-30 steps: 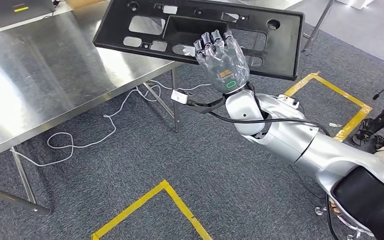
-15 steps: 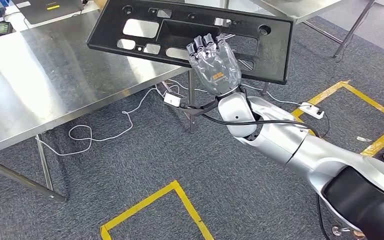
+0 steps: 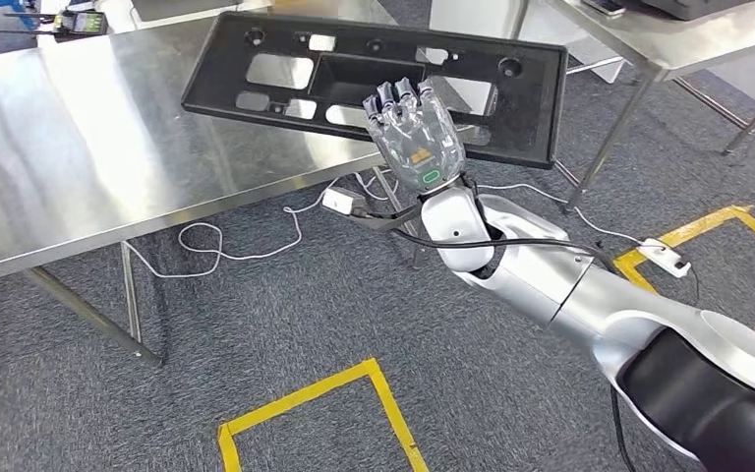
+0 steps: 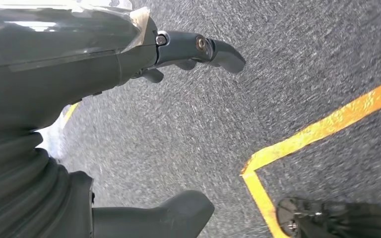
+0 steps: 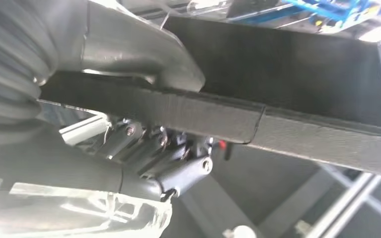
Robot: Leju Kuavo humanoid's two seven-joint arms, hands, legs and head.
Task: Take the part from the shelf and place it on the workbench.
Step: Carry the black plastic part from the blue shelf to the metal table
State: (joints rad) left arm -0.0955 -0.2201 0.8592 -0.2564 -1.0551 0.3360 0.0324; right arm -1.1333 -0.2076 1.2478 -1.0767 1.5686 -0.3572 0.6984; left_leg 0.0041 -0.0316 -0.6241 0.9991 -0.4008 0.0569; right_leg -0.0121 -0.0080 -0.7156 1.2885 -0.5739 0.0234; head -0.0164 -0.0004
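— What was the biggest thing we saw?
— We saw the shiny metal table [image 3: 108,147] on the grey carpet [image 3: 285,324].
— And where was the part?
— We saw the long black part [image 3: 285,44] up in the air, partly over the table's edge. Our right hand [image 3: 415,133] held it by its near edge, thumb on one side, fingers [image 5: 178,173] on the other.
— And our left hand?
— Our left hand [image 4: 79,99] hung over the carpet by some yellow tape [image 4: 317,129]. Its fingers were apart and it held nothing.
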